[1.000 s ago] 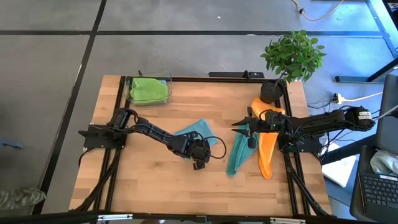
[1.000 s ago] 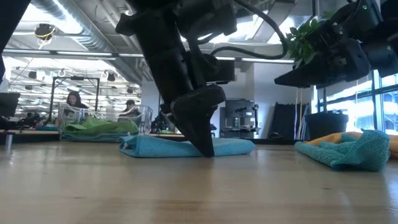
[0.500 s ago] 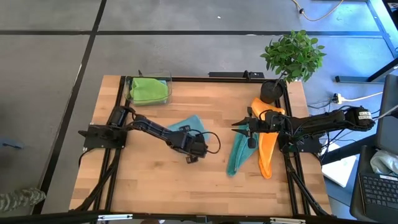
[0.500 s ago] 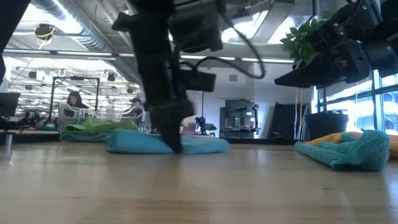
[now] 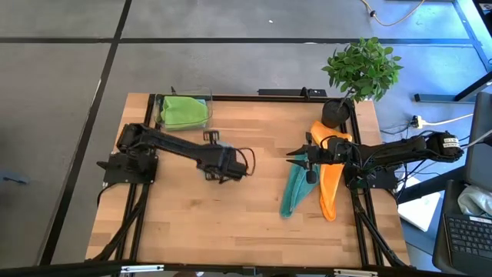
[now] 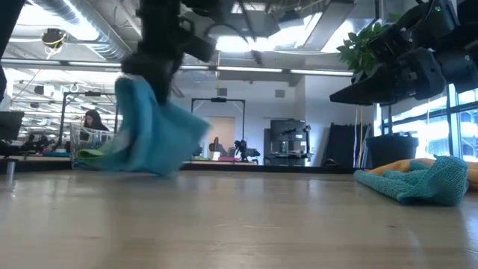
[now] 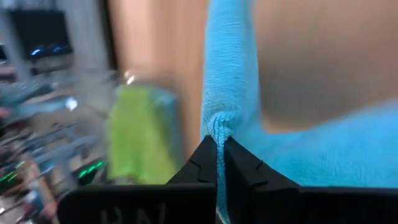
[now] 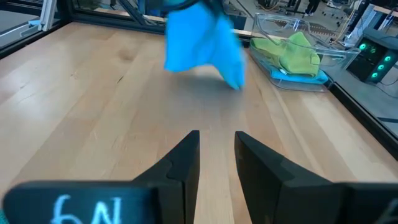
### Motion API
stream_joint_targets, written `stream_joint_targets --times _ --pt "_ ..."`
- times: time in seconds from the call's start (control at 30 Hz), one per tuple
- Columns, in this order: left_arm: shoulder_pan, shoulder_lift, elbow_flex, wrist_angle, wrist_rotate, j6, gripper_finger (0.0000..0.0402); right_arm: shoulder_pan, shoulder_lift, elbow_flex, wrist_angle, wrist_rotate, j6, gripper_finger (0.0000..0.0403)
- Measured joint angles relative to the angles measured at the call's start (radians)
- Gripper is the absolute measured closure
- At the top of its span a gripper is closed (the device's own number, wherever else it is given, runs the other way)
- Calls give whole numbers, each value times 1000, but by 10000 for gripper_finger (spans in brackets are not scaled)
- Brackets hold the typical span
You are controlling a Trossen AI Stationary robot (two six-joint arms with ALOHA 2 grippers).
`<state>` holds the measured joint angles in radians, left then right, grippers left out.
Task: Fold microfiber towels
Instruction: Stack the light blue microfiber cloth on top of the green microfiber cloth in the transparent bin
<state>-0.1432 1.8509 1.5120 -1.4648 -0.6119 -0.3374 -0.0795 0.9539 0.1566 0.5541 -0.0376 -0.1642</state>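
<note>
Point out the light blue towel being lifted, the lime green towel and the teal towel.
light blue towel (image 6: 153, 134): low view, middle of the hanging cloth.
lime green towel (image 5: 184, 111): high view, centre of the folded cloth in the clear bin.
teal towel (image 5: 293, 192): high view, mid-length of the strip.

towel (image 6: 153, 131) under left gripper (image 7: 219, 146), above table (image 5: 231, 223)

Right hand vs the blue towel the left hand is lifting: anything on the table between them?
Nothing. In the right wrist view, bare wood runs from the right hand to the light blue towel; high view agrees.
</note>
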Motion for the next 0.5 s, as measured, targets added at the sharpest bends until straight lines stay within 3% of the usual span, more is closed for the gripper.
stream_joint_targets --times 0.13,0.5 --pt "34 -76 6 -111 -65 5 401 0 0 0 -4 0 0 300" --pt "224 -267 2 -110 -205 89 401 0 0 0 -6 0 0 300"
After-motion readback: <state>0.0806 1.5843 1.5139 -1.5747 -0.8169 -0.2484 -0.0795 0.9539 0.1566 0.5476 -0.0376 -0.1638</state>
